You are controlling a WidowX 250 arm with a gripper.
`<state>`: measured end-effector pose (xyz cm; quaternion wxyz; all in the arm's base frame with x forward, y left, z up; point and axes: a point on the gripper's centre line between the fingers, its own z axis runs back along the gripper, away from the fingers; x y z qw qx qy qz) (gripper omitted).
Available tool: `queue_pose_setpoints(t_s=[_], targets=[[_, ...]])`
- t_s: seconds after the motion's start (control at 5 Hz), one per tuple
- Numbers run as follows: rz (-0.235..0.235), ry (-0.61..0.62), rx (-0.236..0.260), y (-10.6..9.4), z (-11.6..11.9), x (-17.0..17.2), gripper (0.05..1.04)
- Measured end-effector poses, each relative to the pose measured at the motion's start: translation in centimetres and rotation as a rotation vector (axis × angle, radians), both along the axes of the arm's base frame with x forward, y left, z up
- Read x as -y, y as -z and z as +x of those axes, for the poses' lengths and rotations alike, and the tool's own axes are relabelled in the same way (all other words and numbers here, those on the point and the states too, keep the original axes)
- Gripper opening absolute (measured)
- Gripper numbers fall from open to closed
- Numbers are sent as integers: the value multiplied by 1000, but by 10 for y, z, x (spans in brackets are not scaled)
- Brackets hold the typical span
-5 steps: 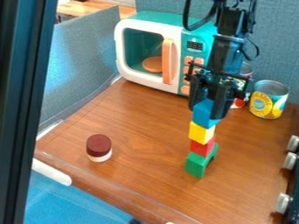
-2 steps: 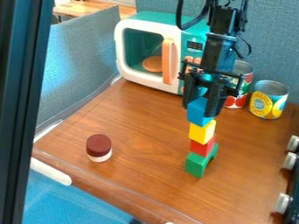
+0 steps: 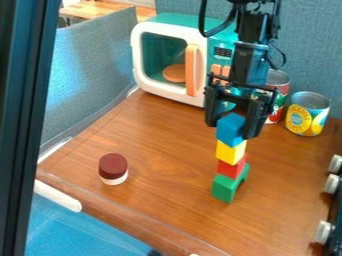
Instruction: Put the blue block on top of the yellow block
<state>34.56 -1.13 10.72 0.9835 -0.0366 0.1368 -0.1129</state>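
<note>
Blue block (image 3: 230, 131) rests on the yellow block (image 3: 230, 152), above a red block (image 3: 230, 169) and a green block (image 3: 225, 188). Hand (image 3: 232, 128) spread around the blue block, judged released. Hazard: sideways withdrawal could snag it, toppling all four.

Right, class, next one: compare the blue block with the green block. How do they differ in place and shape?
The blue block is at the top of the stack, above the yellow block; the green block is at the bottom, on the table.
The blue block is between the fingers; the green block is well below them.
The green block looks longer than the blue block.
Both are plain-coloured and part of one stack.
</note>
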Motion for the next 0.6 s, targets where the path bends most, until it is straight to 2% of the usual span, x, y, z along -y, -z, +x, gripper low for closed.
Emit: queue_pose_setpoints(t_s=[0.2, 0.6], targets=[[-3, -13, -7, 1, -2, 0, 1001], [-13, -109, 131, -59, -6, -31, 1001]])
